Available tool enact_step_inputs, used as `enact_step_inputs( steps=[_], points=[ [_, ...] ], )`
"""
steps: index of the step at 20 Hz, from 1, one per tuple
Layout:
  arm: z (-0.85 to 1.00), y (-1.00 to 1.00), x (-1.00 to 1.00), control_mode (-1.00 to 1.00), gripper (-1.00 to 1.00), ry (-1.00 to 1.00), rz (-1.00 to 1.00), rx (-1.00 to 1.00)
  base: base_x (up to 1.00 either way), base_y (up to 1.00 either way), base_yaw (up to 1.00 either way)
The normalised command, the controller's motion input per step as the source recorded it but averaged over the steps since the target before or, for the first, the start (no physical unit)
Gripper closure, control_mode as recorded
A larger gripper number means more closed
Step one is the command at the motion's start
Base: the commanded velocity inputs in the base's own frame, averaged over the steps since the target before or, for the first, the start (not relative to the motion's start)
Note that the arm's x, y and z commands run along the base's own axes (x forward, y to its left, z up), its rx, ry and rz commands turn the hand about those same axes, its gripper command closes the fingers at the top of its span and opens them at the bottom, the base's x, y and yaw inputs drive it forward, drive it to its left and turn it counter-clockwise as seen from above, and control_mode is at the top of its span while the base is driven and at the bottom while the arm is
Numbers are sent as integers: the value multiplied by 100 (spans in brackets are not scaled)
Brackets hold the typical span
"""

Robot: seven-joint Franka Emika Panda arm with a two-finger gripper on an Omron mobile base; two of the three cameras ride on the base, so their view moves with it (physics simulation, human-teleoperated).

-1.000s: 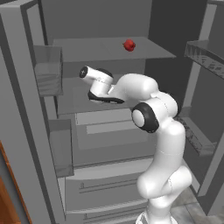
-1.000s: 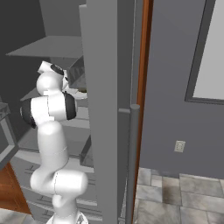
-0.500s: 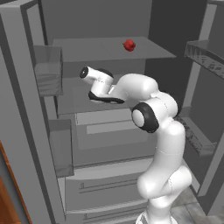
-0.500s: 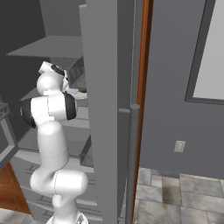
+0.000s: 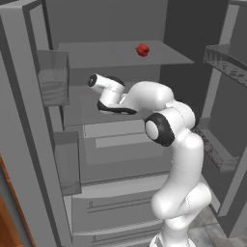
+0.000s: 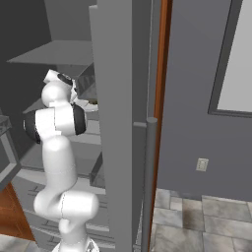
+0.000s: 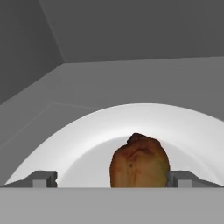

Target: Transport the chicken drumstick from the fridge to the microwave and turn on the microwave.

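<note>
The chicken drumstick (image 7: 139, 161), golden-brown, lies on a round white plate (image 7: 87, 140) on a grey shelf inside the fridge (image 5: 111, 54). My gripper (image 7: 116, 180) is open, with one dark fingertip on each side of the drumstick's near end. The right fingertip (image 7: 188, 178) is close to the meat and the left one stands well apart from it. In the left base view my arm (image 5: 144, 96) reaches in over the fridge's middle shelf. The microwave is out of view.
A small red round item (image 5: 142, 49) sits on the top shelf. Translucent door bins (image 5: 52, 77) hang on the left door and more bins (image 5: 226, 58) on the right door. Drawers (image 5: 125, 142) lie below the arm. The door's edge (image 6: 118, 123) stands close beside the arm.
</note>
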Motion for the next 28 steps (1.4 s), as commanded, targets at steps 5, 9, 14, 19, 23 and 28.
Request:
enact_step_inputs(
  steps=[5,9,14,19,23,28],
  points=[
    [-8,-2,2,-100,-100,0,-3,0,0,0,0],
    [-5,-3,6,-100,-100,0,-3,0,0,0,0],
    [-4,-4,4,-100,-100,0,-1,0,0,0,0],
    [-7,-6,0,-100,-100,0,0,0,0,0,0],
    [-6,-4,-4,-100,-100,0,0,0,0,0,0],
    [-3,-4,-3,-100,-100,0,0,0,0,0,0]
  ],
)
